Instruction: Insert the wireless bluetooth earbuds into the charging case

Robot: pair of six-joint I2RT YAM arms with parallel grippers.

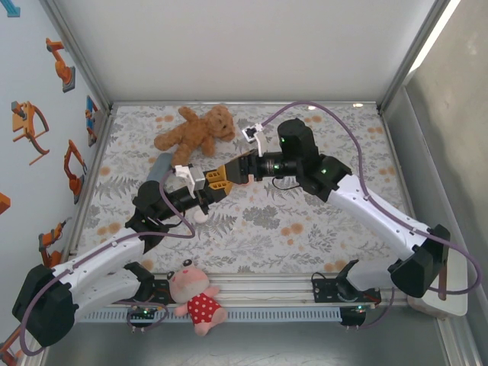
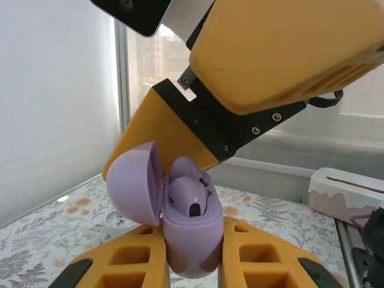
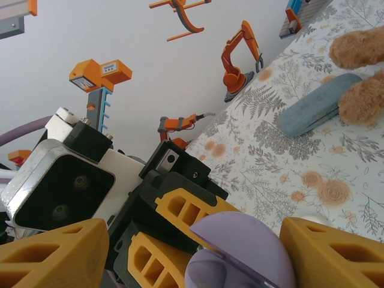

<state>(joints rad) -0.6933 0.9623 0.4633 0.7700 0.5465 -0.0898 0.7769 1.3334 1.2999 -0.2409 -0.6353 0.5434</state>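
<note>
Purple charging case upright in left claw, lid open, earbud inside, right claw wide

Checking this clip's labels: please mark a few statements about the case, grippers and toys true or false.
1. The case has its lid open. True.
2. Nothing holds the case. False: the left gripper grips it.
3. An earbud sits in the case. True.
4. The right gripper is shut. False: its fingers stand apart, either side of the lid.
5. The teddy lies by the arm bases. False: it lies at the far side.
</note>
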